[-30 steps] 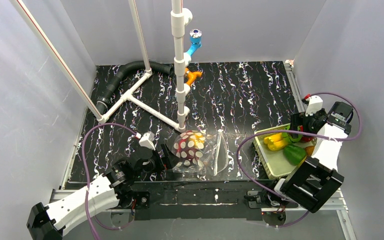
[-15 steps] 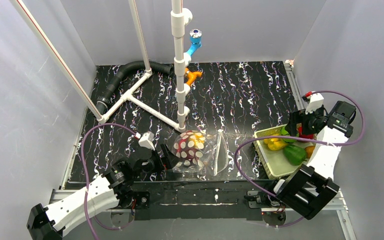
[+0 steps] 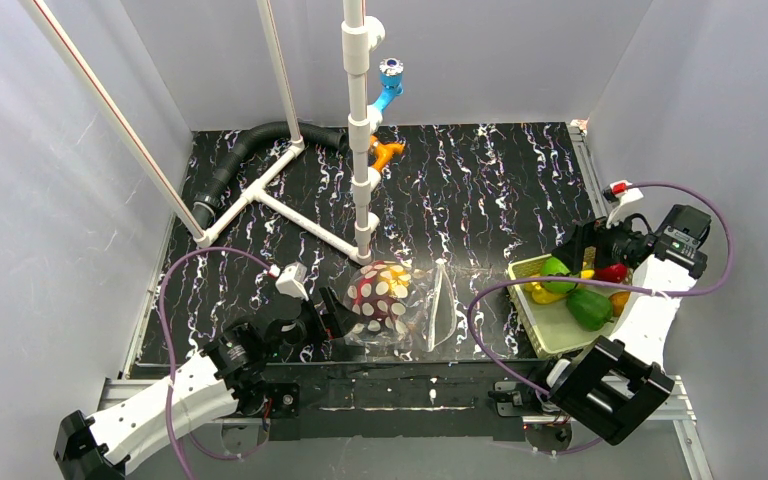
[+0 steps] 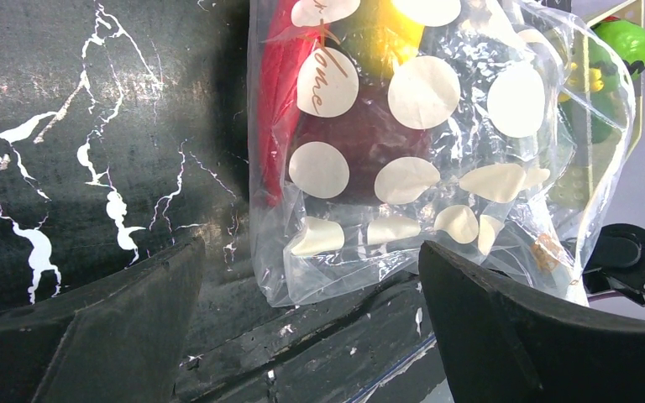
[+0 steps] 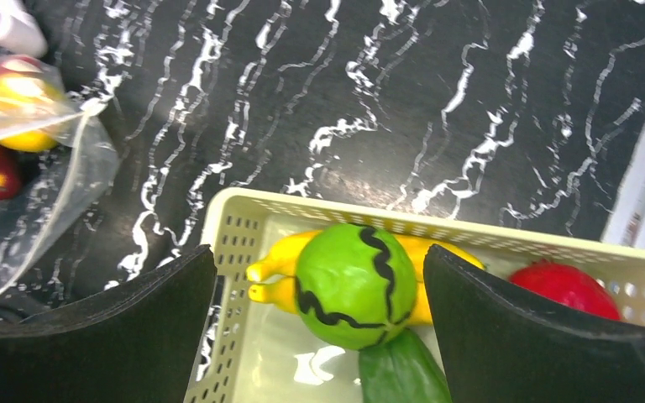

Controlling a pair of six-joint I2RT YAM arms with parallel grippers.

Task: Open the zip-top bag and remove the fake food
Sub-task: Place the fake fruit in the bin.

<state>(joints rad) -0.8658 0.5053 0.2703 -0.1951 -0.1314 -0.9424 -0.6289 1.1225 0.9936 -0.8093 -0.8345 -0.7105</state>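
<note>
The zip-top bag [image 3: 392, 302], clear with whitish dots, lies near the table's front edge with red and yellow fake food [image 4: 361, 126] inside. My left gripper [image 3: 334, 318] stands open at its left end, and the bag's bottom corner [image 4: 302, 252] reaches in between the fingers [image 4: 306, 277] untouched. My right gripper [image 3: 572, 252] hangs open over the far end of the pale mesh basket [image 3: 545, 338]. Below its jaws [image 5: 319, 277] a green striped melon [image 5: 353, 285] rests on yellow bananas [image 5: 281, 273], with gaps on both sides. Beside them lie a red piece [image 5: 567, 290] and a green piece [image 3: 588, 308].
A white pipe frame [image 3: 360, 130] rises just behind the bag, carrying blue [image 3: 390, 85] and orange [image 3: 385, 152] fittings. A black hose [image 3: 250, 145] curls at the back left. Grey walls close in both sides, and the basket sits against the right one.
My right gripper has drawn back and left over the basket's far end, and the green melon now shows lying there. The left arm and the bag have barely moved.
</note>
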